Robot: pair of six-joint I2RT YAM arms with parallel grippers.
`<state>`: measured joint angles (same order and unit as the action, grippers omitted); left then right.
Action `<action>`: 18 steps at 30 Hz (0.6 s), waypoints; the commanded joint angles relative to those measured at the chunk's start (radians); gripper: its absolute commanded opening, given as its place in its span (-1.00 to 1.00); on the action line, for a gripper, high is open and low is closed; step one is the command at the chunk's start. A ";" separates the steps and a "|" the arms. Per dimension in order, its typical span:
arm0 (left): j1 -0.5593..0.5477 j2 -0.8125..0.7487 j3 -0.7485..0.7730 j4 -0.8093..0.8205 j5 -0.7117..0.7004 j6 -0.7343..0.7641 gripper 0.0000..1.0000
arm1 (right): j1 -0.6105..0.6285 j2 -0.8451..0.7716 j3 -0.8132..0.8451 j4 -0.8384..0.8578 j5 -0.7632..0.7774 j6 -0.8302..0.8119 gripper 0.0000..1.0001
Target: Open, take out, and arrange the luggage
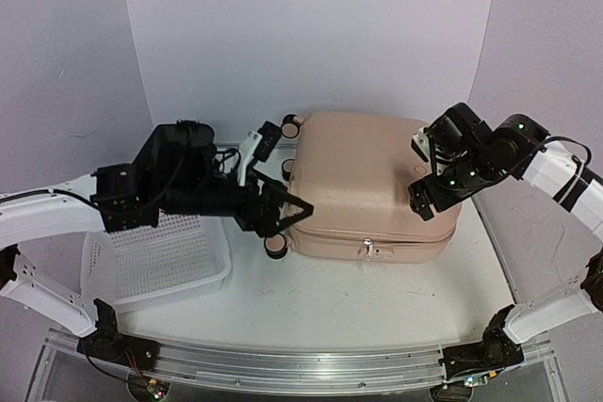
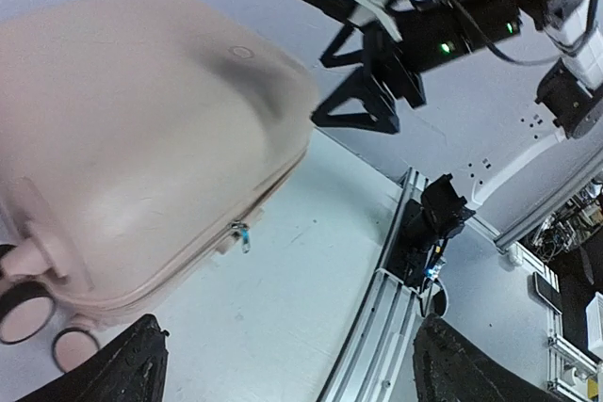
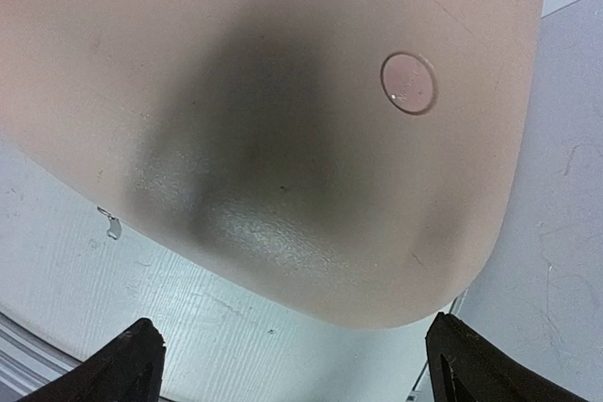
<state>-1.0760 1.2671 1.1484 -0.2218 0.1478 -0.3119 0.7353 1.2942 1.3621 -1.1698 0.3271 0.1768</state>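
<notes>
You have one pink suitcase (image 1: 363, 176), one white basket (image 1: 155, 261) and two robot arms: a left arm (image 1: 52, 216) and a right arm (image 1: 554, 169).

The shut luggage (image 1: 367, 176) hides its inside, its wheeled side partly behind the left arm (image 1: 179, 176).

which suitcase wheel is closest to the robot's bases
The wheel at the near left corner of the luggage, by the front edge with the zipper. The other two visible wheels sit farther back along the same end.
</notes>
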 commanded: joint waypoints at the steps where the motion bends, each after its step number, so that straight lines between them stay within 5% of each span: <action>1: -0.164 0.152 -0.113 0.360 -0.090 -0.096 0.76 | -0.050 -0.009 0.038 0.018 -0.130 0.009 0.96; 7: -0.245 0.456 -0.082 0.712 -0.102 -0.219 0.49 | -0.066 0.023 0.037 0.025 -0.173 0.009 0.96; 11: -0.245 0.564 -0.021 0.729 -0.207 -0.258 0.24 | -0.068 0.022 0.025 0.040 -0.186 0.007 0.97; 18: -0.244 0.665 0.004 0.740 -0.386 -0.417 0.32 | -0.068 0.008 0.006 0.057 -0.186 0.004 0.96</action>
<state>-1.3247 1.9003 1.0798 0.4034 -0.1112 -0.6151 0.6724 1.3243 1.3712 -1.1587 0.1455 0.1768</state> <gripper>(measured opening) 0.622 0.983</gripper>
